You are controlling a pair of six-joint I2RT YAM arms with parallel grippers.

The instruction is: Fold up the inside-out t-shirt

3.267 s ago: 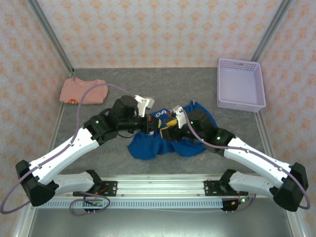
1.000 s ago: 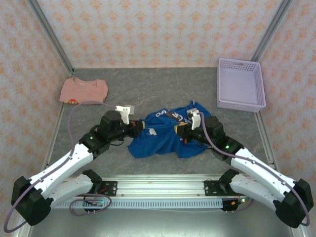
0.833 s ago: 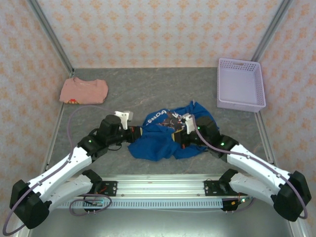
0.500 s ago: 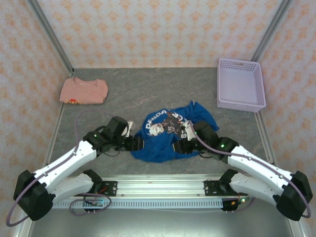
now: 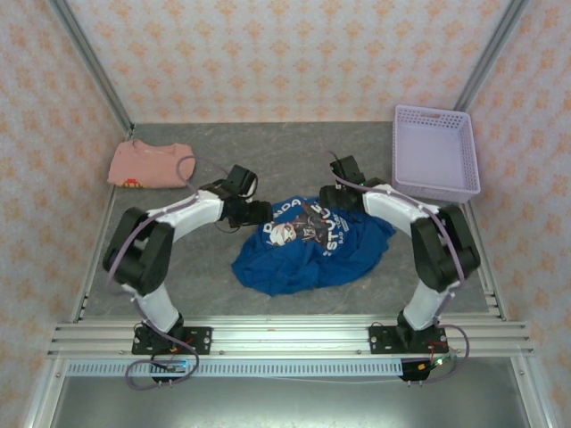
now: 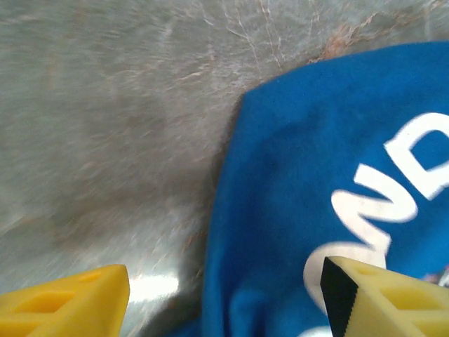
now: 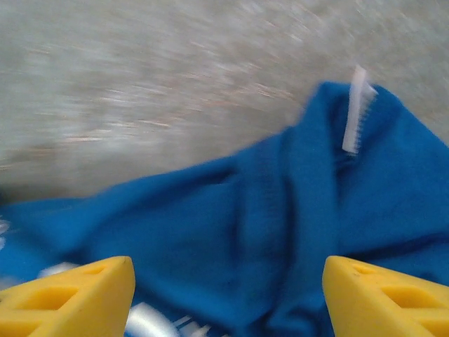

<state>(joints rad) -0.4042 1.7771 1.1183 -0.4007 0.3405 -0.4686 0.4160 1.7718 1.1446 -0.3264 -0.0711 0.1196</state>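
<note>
The inside-out t-shirt (image 5: 308,248) lies crumpled in the middle of the grey table, royal blue, with a white-lettered print facing up. My left gripper (image 5: 260,214) sits at its upper left edge and my right gripper (image 5: 329,201) at its upper right edge. In the left wrist view, the left gripper (image 6: 224,303) stands open, its yellow fingertips (image 6: 70,305) wide apart over the shirt's edge (image 6: 316,175) and bare table. In the right wrist view, the right gripper (image 7: 224,298) also stands open over blue cloth (image 7: 231,225) with a white label (image 7: 356,109). Nothing is pinched.
A folded salmon-pink shirt (image 5: 150,164) lies at the far left. A lavender basket (image 5: 434,153) stands at the far right. Patterned walls close in three sides, and the metal rail (image 5: 285,335) runs along the near edge.
Both grippers have opened and let go of the shirt. Both arms have swung from the near side toward the far edge of the shirt, which now lies flatter with its print up.
</note>
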